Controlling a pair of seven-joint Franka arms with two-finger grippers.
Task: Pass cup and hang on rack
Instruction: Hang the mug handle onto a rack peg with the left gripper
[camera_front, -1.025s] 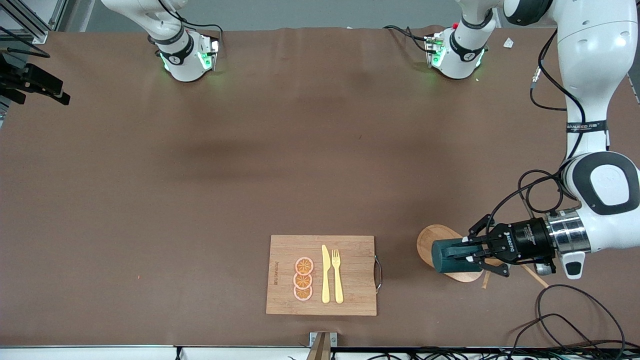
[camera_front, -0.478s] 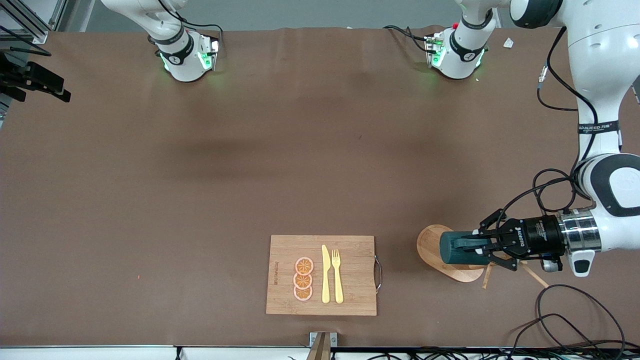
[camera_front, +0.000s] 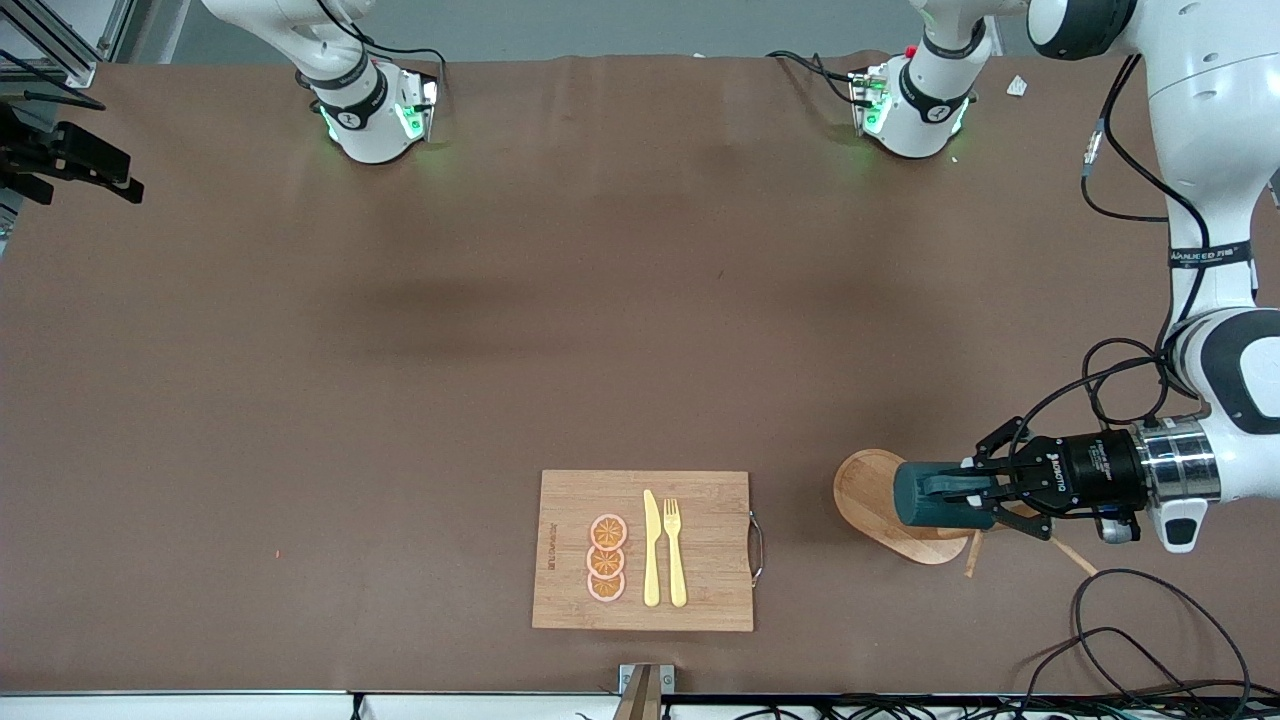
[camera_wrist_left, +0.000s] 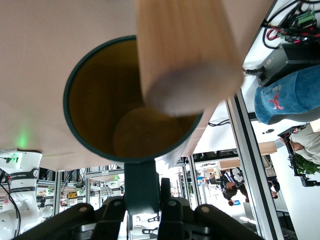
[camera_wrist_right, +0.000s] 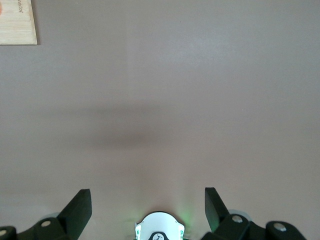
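The dark teal cup lies on its side in the air over the oval base of the wooden rack, which stands at the left arm's end of the table. My left gripper is shut on the cup's handle. In the left wrist view the cup's yellow-tan inside faces the camera, and the rack's thick post overlaps its mouth. The handle sits pinched in the left gripper. Thin pegs stick out below the wrist. My right gripper is open over bare table, at the left edge of the front view.
A wooden cutting board with orange slices, a yellow knife and a fork lies near the front camera, mid-table. Black cables loop near the table's edge by the left arm. Dark gear stands at the right arm's end.
My left gripper has carried the cup a short way toward the left arm's end of the table, over the rack's base. The right arm has not moved.
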